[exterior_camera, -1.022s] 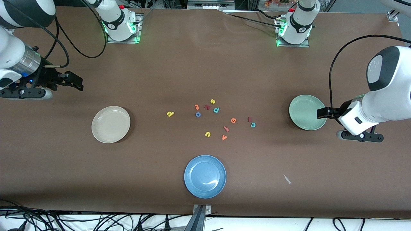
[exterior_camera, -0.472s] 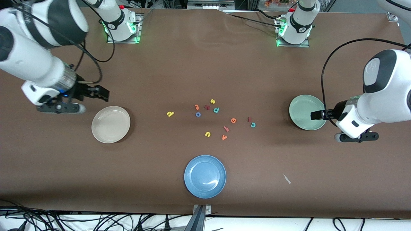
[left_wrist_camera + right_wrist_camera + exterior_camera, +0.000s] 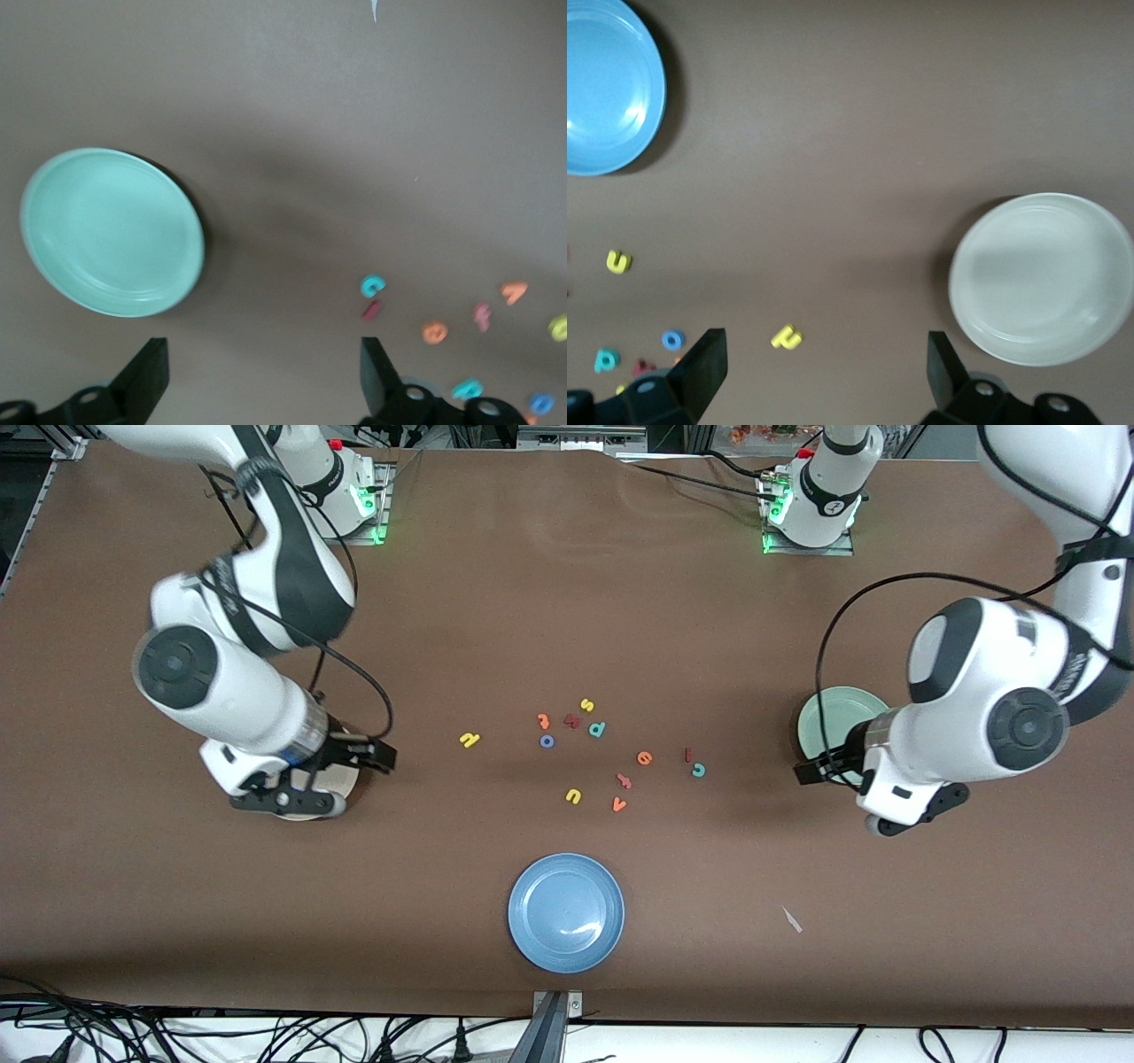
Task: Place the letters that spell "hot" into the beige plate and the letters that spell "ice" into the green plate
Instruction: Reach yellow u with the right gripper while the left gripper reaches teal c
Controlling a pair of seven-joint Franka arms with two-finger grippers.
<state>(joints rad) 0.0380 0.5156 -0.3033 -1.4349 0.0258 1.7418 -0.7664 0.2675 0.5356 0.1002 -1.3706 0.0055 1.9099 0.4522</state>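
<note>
Both end effectors empty, fingers apart — left end effector over green plate edge, right end effector over beige plate edge. Letters tiny, clustered — risk grabbing "p" instead of "c", or nudging neighbours.

We see a tabletop covered in matt brown sheet material, smooth apart from a small pale mark to the right of the blue plate. The blue plate is glossy and carries a bright highlight, the green plate and the beige plate show a softer satin sheen, and the small coloured letters look matt and foam-like. We note glossy white shells with black matt joints on both arms, and matt black gripper fingers.
</note>
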